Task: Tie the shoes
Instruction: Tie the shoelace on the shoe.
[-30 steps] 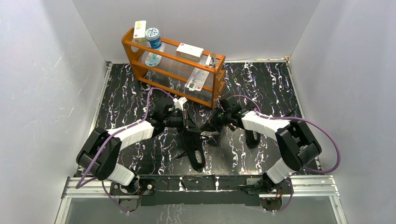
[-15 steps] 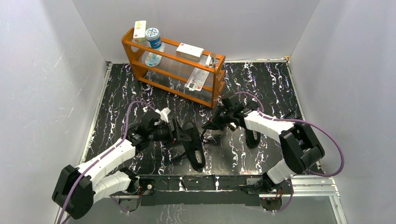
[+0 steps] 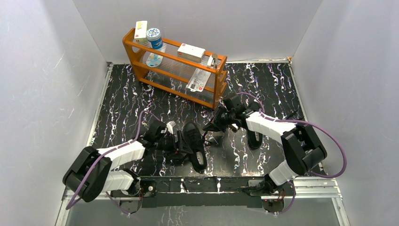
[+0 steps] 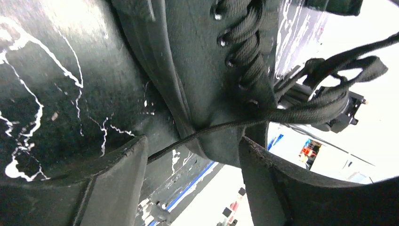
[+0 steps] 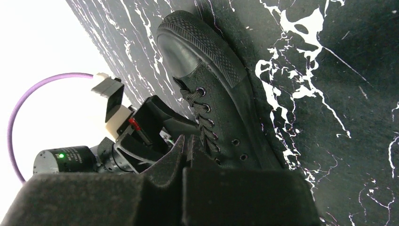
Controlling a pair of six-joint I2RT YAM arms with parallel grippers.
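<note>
We record a black marbled table with an orange rack at its far side. One black shoe lies at centre near the front edge. The second shoe lies to its right, partly behind the right arm. The left gripper stands wide open against the centre shoe's side, gripping nothing. The right gripper is clamped tight on that shoe's laces, which run taut.
</note>
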